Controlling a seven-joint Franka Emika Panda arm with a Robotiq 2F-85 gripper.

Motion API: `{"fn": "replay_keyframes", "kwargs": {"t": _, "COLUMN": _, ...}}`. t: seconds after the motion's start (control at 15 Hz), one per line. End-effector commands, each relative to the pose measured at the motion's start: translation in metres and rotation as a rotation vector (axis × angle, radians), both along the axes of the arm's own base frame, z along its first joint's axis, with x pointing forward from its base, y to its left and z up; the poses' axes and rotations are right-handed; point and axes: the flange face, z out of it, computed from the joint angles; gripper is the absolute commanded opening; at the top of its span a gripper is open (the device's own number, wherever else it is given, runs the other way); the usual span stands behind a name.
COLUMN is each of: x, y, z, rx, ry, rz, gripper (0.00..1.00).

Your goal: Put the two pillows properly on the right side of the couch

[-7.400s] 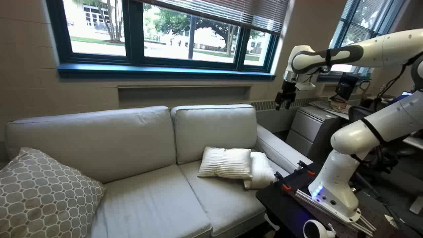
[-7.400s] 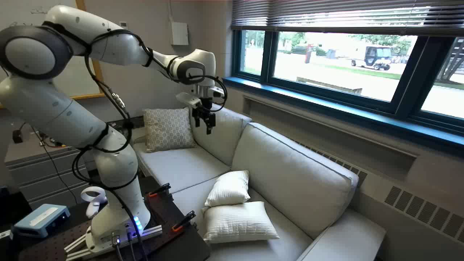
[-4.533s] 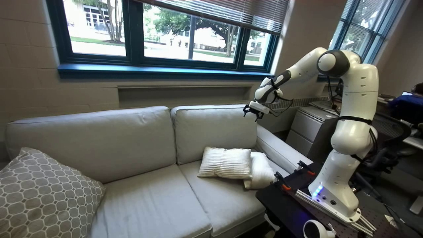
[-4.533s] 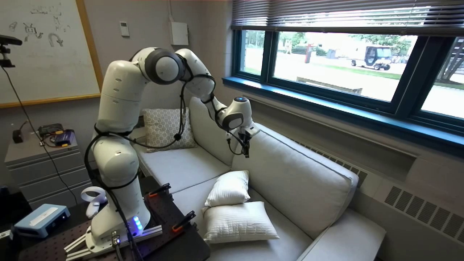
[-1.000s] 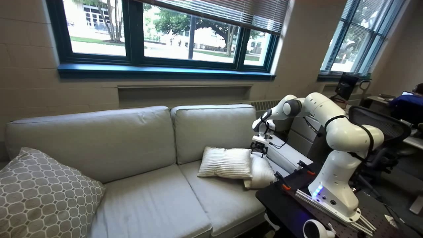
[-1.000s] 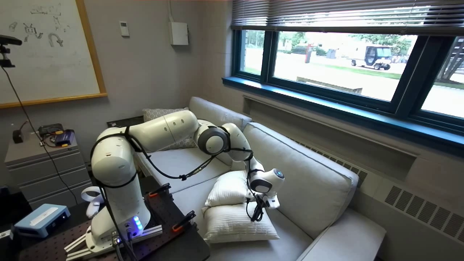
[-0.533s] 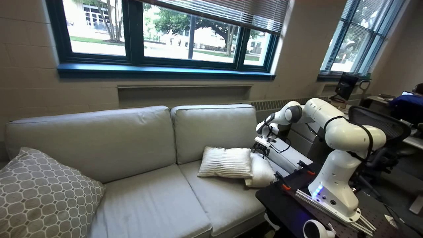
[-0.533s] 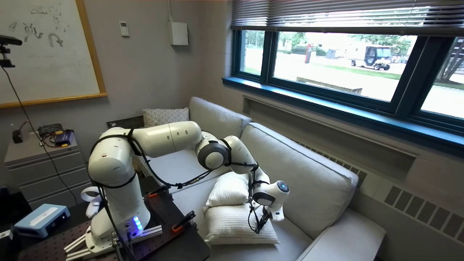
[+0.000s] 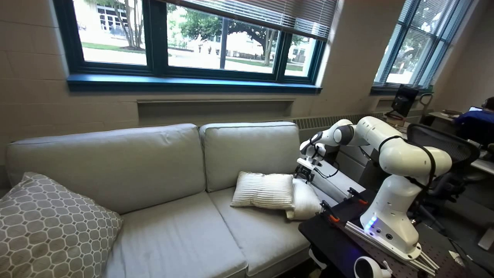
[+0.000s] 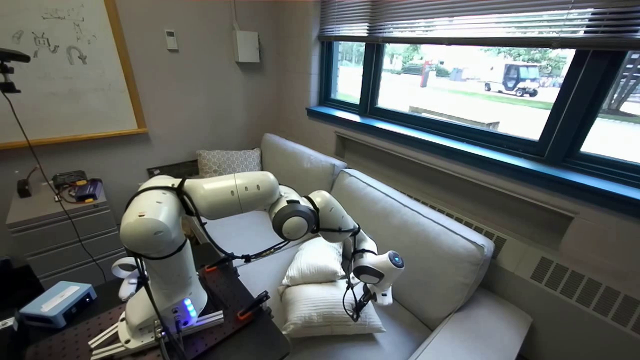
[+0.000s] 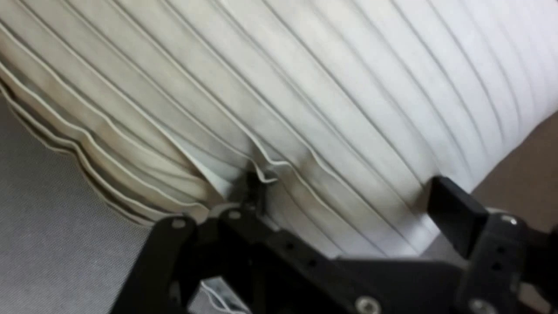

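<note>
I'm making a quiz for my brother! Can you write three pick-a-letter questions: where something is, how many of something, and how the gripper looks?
1. Where are the two off-white pillows?
A. On the windowsill
B. On the couch
C. On the filing cabinet

2. How many loose pillows are on the couch?
A. Three
B. One
C. Six

3. How are the fingers of the gripper?
A. Pressed together
B. Crossed
C. Spread apart

1: B, both exterior views show them lying there.
2: A, two off-white ones plus the grey patterned pillow.
3: C, the wrist view shows a wide gap between them.
</note>
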Motion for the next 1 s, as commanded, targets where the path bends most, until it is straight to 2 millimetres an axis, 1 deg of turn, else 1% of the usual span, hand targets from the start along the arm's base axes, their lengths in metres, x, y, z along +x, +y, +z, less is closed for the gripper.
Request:
{"fn": "replay_keyframes", "kwargs": {"t": 0.0, "x": 0.0147, "y": 0.019, "z": 0.0023, "rx": 0.108, "ry": 0.005, "rz": 0.021, "gripper": 1.0}}
{"fn": "replay_keyframes", "kwargs": {"t": 0.13, "x": 0.0192, "y": 0.0277, "z": 0.0054, "rx": 0.123, "ry": 0.023, "rz": 0.035, "gripper": 1.0}}
{"fn": "replay_keyframes", "kwargs": {"t": 0.4, "x": 0.0194, "y": 0.0269, "z": 0.0094, "rx": 0.131, "ry": 0.049, "rz": 0.043, "gripper": 1.0}}
{"fn": "replay_keyframes", "kwargs": {"t": 0.47, "x": 0.0189, "y": 0.027, "z": 0.0096, "rx": 0.132, "ry": 0.055, "rz": 0.043, "gripper": 0.75}}
{"fn": "replay_keyframes", "kwargs": {"t": 0.53, "x": 0.019, "y": 0.0271, "z": 0.01, "rx": 0.132, "ry": 0.058, "rz": 0.045, "gripper": 0.75}}
{"fn": "replay_keyframes", "kwargs": {"t": 0.6, "x": 0.0191, "y": 0.0276, "z": 0.0102, "rx": 0.133, "ry": 0.061, "rz": 0.046, "gripper": 0.69}}
{"fn": "replay_keyframes", "kwargs": {"t": 0.67, "x": 0.019, "y": 0.0279, "z": 0.0105, "rx": 0.135, "ry": 0.065, "rz": 0.049, "gripper": 0.59}}
{"fn": "replay_keyframes", "kwargs": {"t": 0.93, "x": 0.0177, "y": 0.0275, "z": 0.0109, "rx": 0.14, "ry": 0.079, "rz": 0.054, "gripper": 0.3}}
